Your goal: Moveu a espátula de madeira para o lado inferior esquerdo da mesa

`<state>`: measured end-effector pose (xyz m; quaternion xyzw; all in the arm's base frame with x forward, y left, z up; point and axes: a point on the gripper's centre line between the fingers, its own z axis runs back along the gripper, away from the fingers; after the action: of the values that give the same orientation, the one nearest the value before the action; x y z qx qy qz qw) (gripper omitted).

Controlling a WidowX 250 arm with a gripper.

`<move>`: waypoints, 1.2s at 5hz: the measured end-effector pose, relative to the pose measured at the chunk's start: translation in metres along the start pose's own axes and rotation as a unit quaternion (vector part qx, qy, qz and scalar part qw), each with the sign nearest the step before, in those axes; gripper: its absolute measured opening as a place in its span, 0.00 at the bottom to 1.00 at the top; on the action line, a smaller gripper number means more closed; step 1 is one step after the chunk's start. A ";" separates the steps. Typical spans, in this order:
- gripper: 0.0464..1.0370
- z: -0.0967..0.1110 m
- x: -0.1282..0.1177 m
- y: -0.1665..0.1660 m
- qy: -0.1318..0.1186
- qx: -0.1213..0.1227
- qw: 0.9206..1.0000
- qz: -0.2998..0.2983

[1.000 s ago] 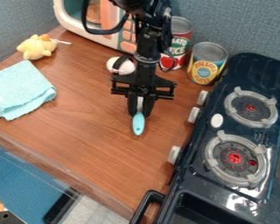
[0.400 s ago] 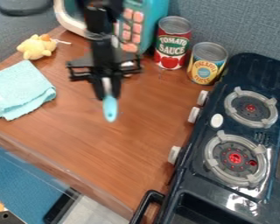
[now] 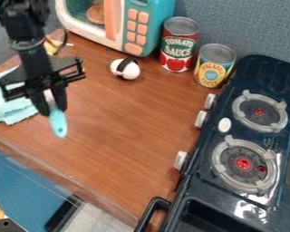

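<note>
Near the cloth (image 3: 13,110), the tool (image 3: 52,109) clasps the spatula (image 3: 58,124) (pale-blue end down).

red can (image 3: 179,45) beside yellow can (image 3: 215,66), dark stove (image 3: 203,185) near.

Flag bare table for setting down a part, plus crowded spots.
Bare: the broad middle of the table, between blue utensil and stove, below the ball. Crowded: left, where the gripper holds the utensil in front of the cloth; back, where cans stand between microwave and stove.
</note>
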<state>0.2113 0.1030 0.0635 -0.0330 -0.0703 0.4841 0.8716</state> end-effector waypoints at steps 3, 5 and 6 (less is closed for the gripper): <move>0.25 -0.052 0.016 0.027 0.038 0.096 0.993 0.066; 0.85 -0.046 0.013 0.023 0.050 0.088 0.993 0.061; 0.98 -0.020 0.022 0.020 0.023 0.068 0.997 0.041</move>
<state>0.2096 0.1327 0.0429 0.0121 -0.0162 0.5221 0.8526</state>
